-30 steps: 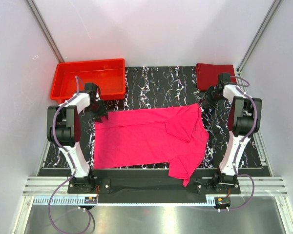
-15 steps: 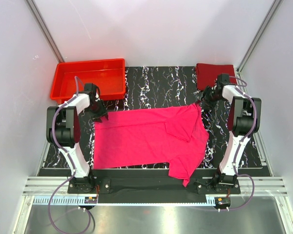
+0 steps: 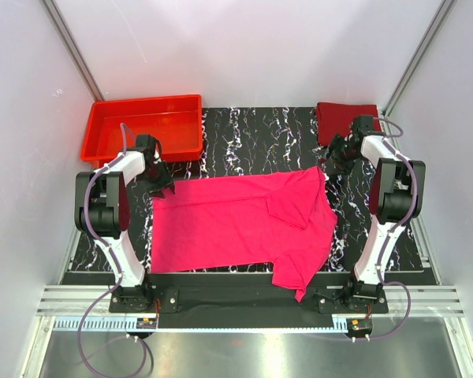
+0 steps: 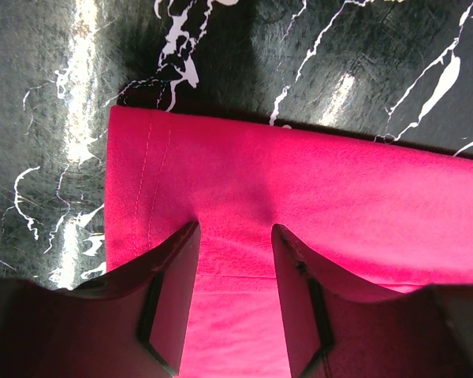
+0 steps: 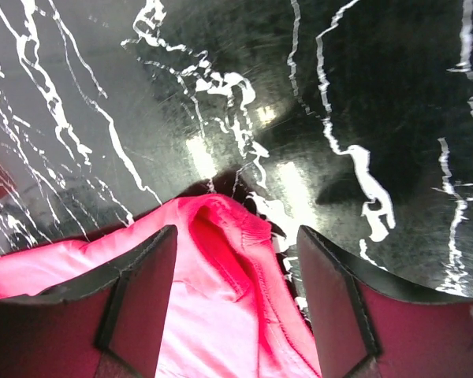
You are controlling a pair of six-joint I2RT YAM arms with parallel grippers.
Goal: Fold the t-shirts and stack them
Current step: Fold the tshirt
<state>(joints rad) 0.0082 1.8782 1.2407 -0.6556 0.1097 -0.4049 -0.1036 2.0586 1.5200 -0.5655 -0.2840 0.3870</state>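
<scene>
Two shirts lay on the black, white-veined marble-patterned table [image 3: 252,138]. There was also one rigid bright red plastic tray [image 3: 146,100], standing at the far left corner. Two arms worked over the table, one on each side.

The bright magenta-pink short-sleeved cloth t-shirt [image 3: 229,224] was spread open across the middle of the table, with its long axis running left to right. Its stitched hem edge faced left and its shoulder end faced right. One sleeve was folded back over the body right of centre. Another part of the cloth hung over the near edge of the table at the right.

The dark maroon-red cloth t-shirt [image 3: 343,118] sat as a compact folded block in the far right corner, well apart from the tray. It lay just beyond the far right corner of the pink shirt.

The left arm [image 3: 110,201] reached to the far left corner of the pink shirt. The left jaws stood apart, their tips down on the cloth just inside the hem, with a slight pucker of fabric between them.

The right arm [image 3: 390,189] reached to the far right corner of the pink shirt. The right jaws stood wide apart, straddling a bunched, curled-up corner of pink cloth without pinching it.
</scene>
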